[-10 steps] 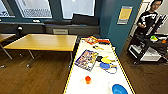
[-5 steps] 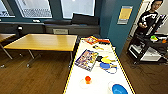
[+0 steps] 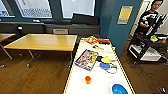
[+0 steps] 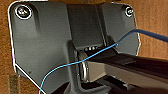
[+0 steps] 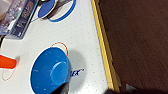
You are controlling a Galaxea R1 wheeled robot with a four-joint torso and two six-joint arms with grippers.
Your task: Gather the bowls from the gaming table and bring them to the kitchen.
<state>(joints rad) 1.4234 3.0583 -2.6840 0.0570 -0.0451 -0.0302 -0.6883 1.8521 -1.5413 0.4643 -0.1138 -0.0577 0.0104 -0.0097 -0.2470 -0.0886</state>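
The gaming table (image 3: 75,75), long and white-topped with a thin yellow edge, runs away from me in the head view. Near its close end lies a thin ring with an orange piece (image 3: 87,79) standing beside it. A blue bowl stands at the table's near right. In the right wrist view that blue bowl (image 5: 50,72) shows large, with a thin rim (image 5: 60,44) behind it and the table's yellow edge (image 5: 101,47) beside it. My right gripper (image 5: 91,90) hangs just to the right of this end of the table.
A game box (image 3: 86,59), yellow and blue paddles (image 3: 106,63) and more boxes (image 3: 91,40) lie further along the table. A wooden table (image 3: 42,42) stands to the left. A person (image 3: 150,18) stands behind a black cart (image 3: 147,50) at the right. The floor is dark wood.
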